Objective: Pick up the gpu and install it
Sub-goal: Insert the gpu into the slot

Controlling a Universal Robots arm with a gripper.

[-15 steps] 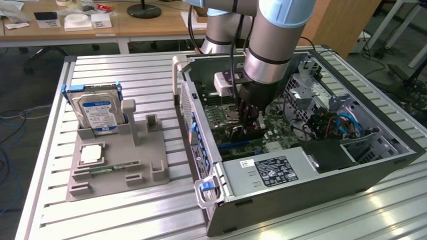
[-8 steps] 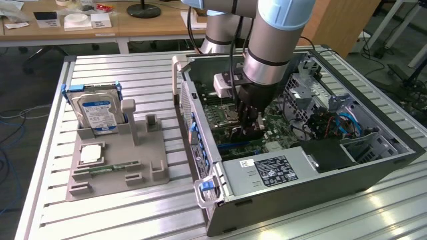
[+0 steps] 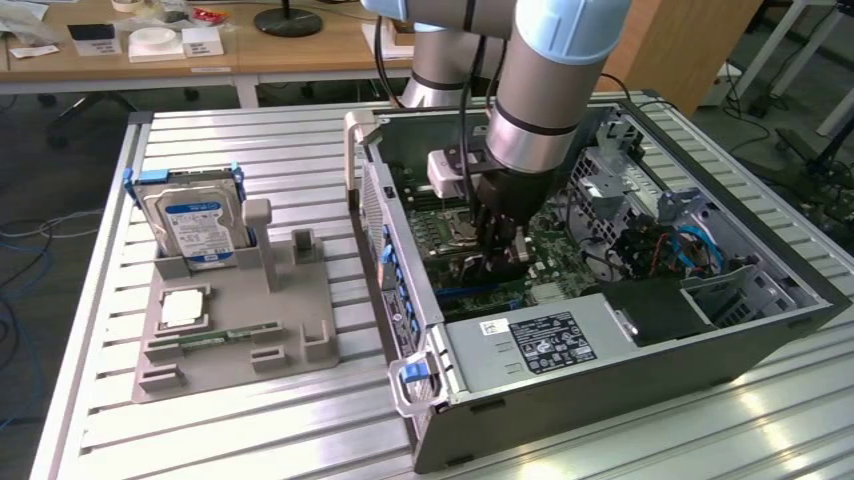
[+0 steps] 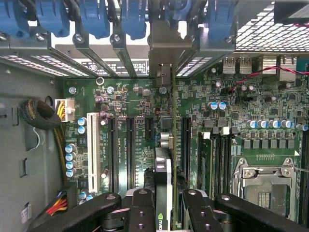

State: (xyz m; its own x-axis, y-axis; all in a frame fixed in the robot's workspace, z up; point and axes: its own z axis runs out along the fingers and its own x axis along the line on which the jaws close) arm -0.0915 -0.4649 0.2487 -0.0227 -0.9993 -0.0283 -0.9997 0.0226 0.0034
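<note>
In the wrist view the gpu (image 4: 163,169) appears edge-on: a thin dark card with a pale strip along its edge, standing upright over the green motherboard (image 4: 130,101). Its pale metal bracket (image 4: 163,53) reaches the rear slot openings of the case. My gripper (image 4: 169,200) is shut on the gpu, with one black finger (image 4: 141,205) on each side of the card. Seen from the exterior camera, the arm reaches down into the open computer case (image 3: 747,330) and the gripper (image 3: 505,260) sits low over the motherboard. Whether the card's edge sits in a slot I cannot tell.
Blue retention latches (image 4: 133,19) line the rear slots. A white slot (image 4: 91,150) and the CPU socket (image 4: 263,183) flank the card. Outside the case, a grey fixture (image 3: 234,330) holds a blue-labelled hard drive (image 3: 198,225) and a green memory stick (image 3: 220,337). The power supply (image 3: 547,345) fills the case's near end.
</note>
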